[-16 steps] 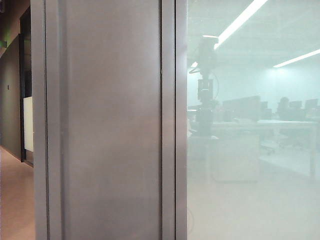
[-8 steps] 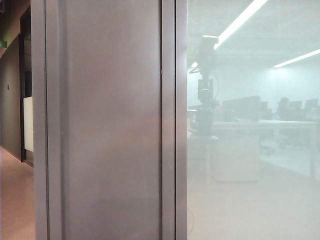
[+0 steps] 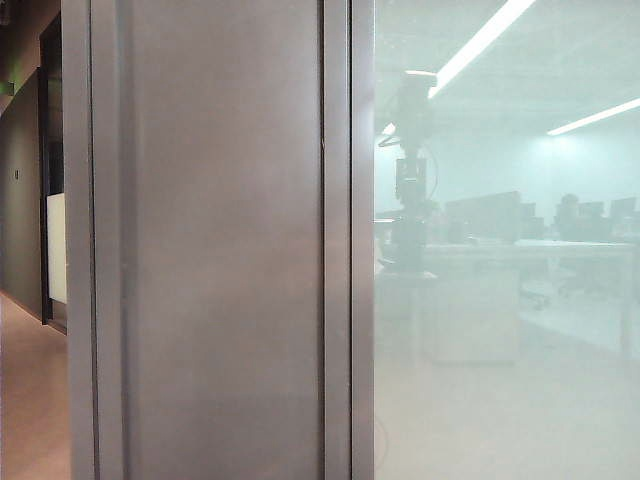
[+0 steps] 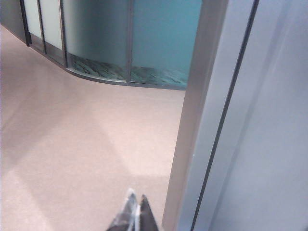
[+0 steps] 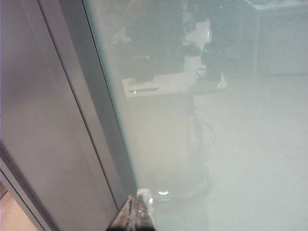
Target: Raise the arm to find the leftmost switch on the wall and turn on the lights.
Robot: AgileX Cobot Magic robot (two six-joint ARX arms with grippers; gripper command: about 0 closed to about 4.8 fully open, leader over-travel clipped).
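Brushed grey metal panel (image 3: 225,250) beside pale teal frosted glass (image 3: 520,330); the arm (image 3: 410,180) shows as a hazy black silhouette; floor (image 4: 72,144) is speckled pinkish-beige

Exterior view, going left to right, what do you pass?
Dim corridor with dark wall → grey brushed-metal panel → frosted glass pane holding the hazy dark arm silhouette → blurred office desks.

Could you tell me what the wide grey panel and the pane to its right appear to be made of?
The grey panel looks like brushed metal with a satin finish: dull, streaky sheen, no sharp reflections. The pane looks like frosted glass: milky, showing only hazy shapes, including the arm. Left gripper hangs over the floor, right gripper by the pane; both jaws together.
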